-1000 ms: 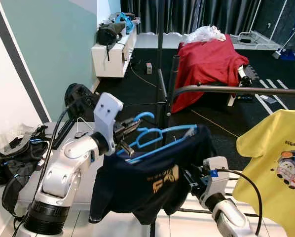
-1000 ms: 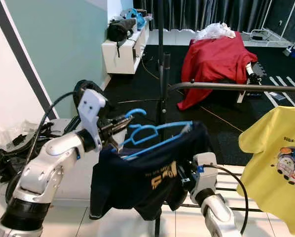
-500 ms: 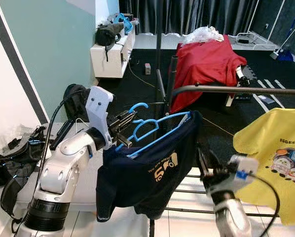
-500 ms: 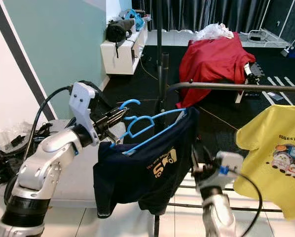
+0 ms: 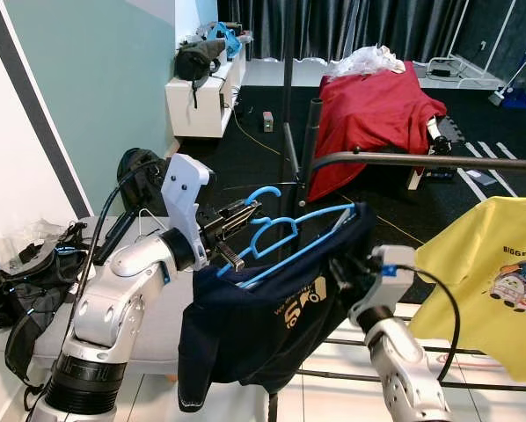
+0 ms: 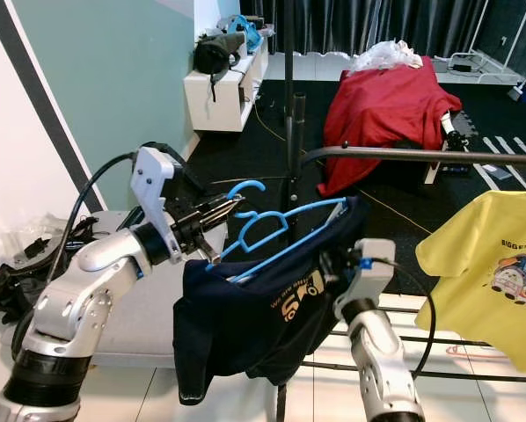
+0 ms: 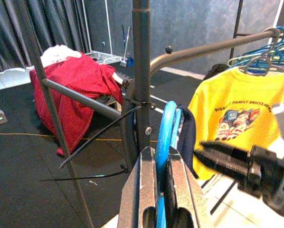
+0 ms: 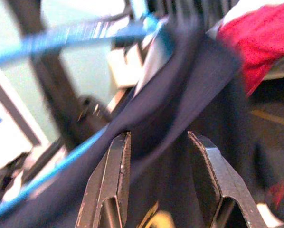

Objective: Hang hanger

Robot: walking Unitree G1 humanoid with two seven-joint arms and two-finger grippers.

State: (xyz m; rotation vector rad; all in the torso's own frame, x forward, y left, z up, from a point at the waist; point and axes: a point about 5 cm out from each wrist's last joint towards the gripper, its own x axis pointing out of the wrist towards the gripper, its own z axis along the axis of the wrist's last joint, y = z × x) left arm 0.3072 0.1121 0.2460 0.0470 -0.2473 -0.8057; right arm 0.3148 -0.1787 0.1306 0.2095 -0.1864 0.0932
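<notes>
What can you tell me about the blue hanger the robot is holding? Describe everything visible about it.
The blue hanger looks like thin plastic, with a curled hook at the top and a sloping bar. It is tilted, its hook end toward the left gripper, whose black fingers are shut on it just below the hook. A navy T-shirt with a yellow print hangs from it. The open right gripper is in front of the shirt's far side. The hanger is not yet on the grey rail.

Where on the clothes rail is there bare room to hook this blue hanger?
The rail is bare from its bend beside the upright pole across to the yellow shirt. The far end, seen from the left wrist, is crowded with hangers.
</notes>
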